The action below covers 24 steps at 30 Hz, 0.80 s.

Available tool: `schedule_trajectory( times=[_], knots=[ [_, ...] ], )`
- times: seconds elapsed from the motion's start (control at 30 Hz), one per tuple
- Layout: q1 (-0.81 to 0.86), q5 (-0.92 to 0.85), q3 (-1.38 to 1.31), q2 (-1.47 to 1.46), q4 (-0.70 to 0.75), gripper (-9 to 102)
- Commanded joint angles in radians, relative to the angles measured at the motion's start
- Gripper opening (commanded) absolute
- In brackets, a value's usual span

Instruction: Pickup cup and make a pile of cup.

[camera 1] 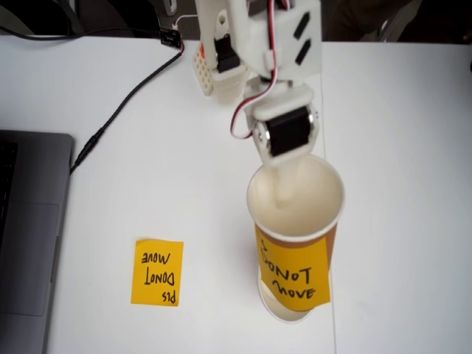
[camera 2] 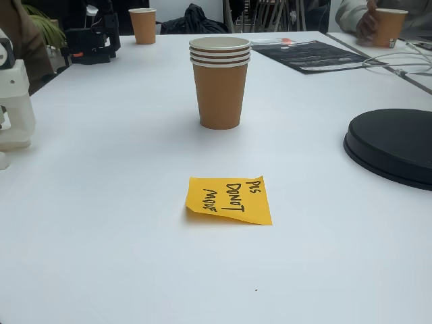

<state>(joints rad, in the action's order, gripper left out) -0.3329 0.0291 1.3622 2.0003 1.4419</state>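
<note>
On the white table (camera 1: 405, 184), right of a sticky note (camera 1: 157, 271), the labelled cup (camera 1: 313, 210) is gripped at its far wall by the gripper (camera 1: 282, 177) – 1 finger inside – and is held above a stack of cups, release not yet done.

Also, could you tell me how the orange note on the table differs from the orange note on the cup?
The table note lies flat on the table; the cup note sticks to the outer wall of the cup. In a fixed view the table note's writing is upside down, the cup note's upright. Both are orange with black handwriting.
</note>
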Motion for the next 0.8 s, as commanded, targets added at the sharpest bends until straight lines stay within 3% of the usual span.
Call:
schedule_trajectory(
  times=[0.0,0.77],
  knots=[
    [-0.038,0.008,-0.092,-0.032,0.009,-7],
    [-0.034,0.008,-0.092,-0.135,0.002,-7]
  ],
)
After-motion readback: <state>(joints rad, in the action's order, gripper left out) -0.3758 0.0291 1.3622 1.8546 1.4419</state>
